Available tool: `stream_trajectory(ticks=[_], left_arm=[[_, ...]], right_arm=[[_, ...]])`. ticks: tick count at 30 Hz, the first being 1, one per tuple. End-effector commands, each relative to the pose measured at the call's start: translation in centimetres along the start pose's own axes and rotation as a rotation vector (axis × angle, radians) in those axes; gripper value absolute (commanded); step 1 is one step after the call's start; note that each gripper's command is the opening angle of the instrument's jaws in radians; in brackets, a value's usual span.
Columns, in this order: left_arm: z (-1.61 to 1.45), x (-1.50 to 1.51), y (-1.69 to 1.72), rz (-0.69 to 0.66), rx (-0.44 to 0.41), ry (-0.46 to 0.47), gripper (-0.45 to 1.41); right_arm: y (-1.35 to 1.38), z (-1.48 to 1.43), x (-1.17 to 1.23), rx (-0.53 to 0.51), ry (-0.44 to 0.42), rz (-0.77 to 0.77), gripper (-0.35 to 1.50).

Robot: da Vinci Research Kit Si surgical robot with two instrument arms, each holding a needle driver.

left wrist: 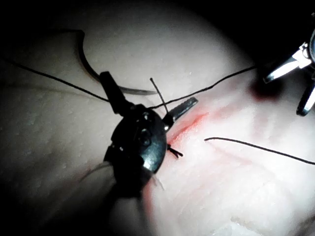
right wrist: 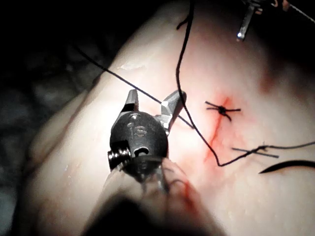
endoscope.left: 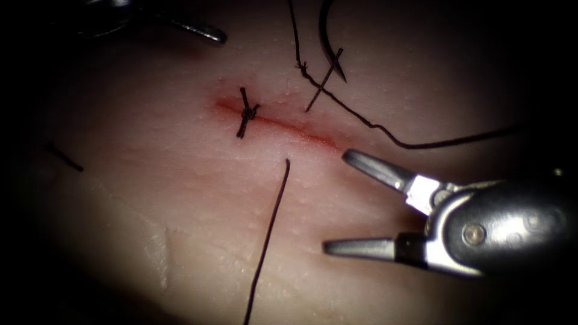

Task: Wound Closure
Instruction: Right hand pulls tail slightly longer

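Observation:
On the tissue a red cut runs slantwise, with one knotted stitch across its left end. The curved needle lies free on the tissue above the cut's right half, held by neither tool. Its thread has a small knot and trails off to the right. My right tool hovers just right of the cut's right end, jaws wide open, holding nothing. My left tool is open and empty, close to the needle. One of its fingers shows at the endoscope view's top left.
A loose length of thread lies from just below the cut toward the near edge. A short cut end of thread lies at the far left. Red fluid stains the tissue along the cut.

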Motion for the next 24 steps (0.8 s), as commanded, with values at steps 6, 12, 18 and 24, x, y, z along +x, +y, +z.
stream_trajectory(ticks=[6,12,18,24], left_arm=[[-0.01,-0.22,0.33,-0.012,-0.036,0.018,1.15],[-0.06,-0.39,0.52,-0.018,-0.056,0.026,1.10],[-0.15,-0.46,0.57,-0.026,-0.066,0.029,1.04],[-0.12,-0.51,0.64,-0.032,-0.064,0.028,0.99]], right_arm=[[0.42,0.10,-0.16,-0.040,-0.005,0.024,1.18],[0.87,0.14,-0.48,-0.068,-0.030,0.025,1.13],[1.33,-0.08,-0.85,-0.110,-0.062,0.019,1.11],[1.61,-0.25,-1.01,-0.155,-0.064,0.026,1.11]])
